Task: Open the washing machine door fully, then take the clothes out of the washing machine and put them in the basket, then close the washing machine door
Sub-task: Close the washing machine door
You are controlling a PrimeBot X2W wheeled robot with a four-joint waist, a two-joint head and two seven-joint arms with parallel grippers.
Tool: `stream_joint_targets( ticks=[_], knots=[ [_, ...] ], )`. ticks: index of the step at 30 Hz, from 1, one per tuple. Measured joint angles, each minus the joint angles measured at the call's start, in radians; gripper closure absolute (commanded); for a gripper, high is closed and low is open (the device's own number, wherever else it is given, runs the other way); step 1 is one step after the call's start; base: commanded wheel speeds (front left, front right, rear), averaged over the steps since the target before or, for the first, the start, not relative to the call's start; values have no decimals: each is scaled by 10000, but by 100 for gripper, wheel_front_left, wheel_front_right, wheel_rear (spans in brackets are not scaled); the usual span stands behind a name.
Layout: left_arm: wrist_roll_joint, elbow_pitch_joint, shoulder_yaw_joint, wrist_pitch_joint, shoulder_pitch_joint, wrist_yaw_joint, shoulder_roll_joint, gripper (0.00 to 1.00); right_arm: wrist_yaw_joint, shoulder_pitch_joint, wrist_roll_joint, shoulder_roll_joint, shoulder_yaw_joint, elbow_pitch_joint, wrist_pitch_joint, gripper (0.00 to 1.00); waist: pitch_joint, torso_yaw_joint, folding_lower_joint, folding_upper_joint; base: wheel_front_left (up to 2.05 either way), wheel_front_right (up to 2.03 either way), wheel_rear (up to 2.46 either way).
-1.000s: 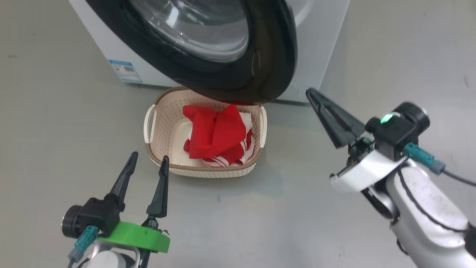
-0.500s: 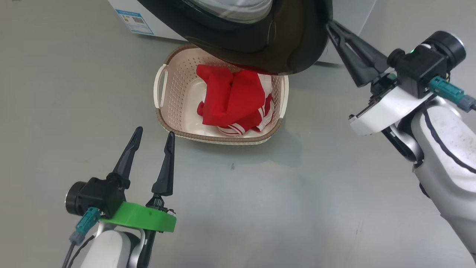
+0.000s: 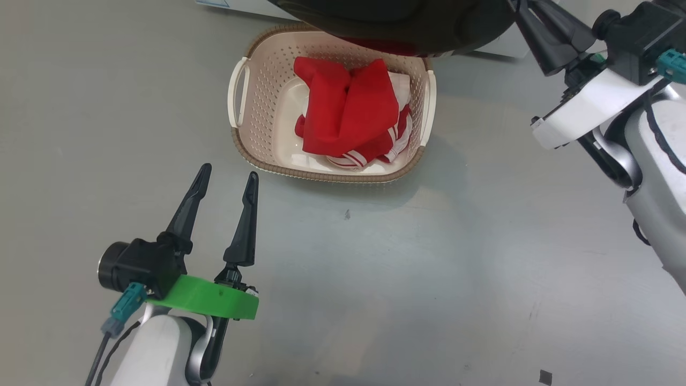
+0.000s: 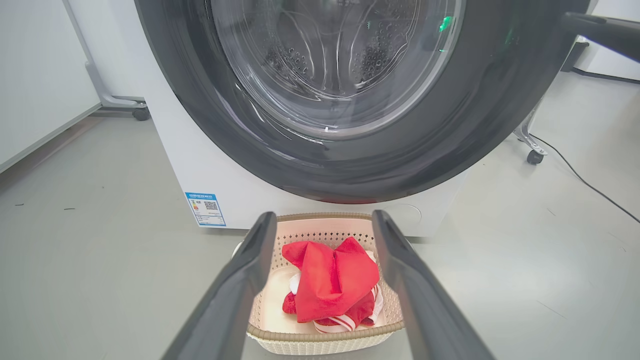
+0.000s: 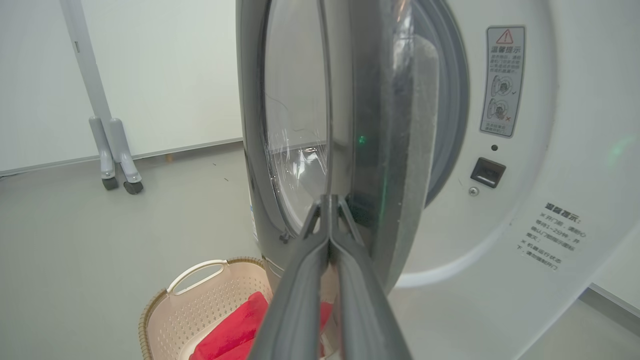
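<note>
Left gripper point(image 3: 229, 171) hovers low over the smooth grey floor point(image 3: 429, 268), its two long dark fingers spread wide with nothing between them. It points toward the small cream plastic basket with perforated sides and a brown woven-look rim point(image 3: 321, 178), near it but apart. Bright red fabric clothes with white stripes point(image 3: 348, 112) lie bundled inside the basket, toward its right side.

Right gripper point(image 5: 329, 200) has its fingers pressed flat together, holding nothing. Their tips sit at the free edge of the large round glossy black washing machine door with a clear glass bowl point(image 5: 370, 125), though whether they touch it cannot be told. That door stands swung out from the big white box-shaped washing machine point(image 5: 550, 150), overhanging the basket's far end. A small blue label sticker point(image 4: 205, 209) sits low on the machine's white front, left of the basket.
</note>
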Motion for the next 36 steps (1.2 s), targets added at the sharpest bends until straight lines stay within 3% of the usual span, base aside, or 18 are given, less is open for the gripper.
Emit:
stream_joint_targets(
  ticks=[20, 36],
  knots=[
    [-46, -109, -171, -2, -517, -35, -94, 0, 0, -2656, 424, -1085, 460, 861, 265, 100, 1097, 524, 0, 0, 0, 0, 0],
    [-815, -282, -644, -2, -960, -6, -140, 0, 2, -4474, 577, -1634, 980, 1603, 527, 100, 1899, 946, -1, 0, 0, 0, 0]
  ],
)
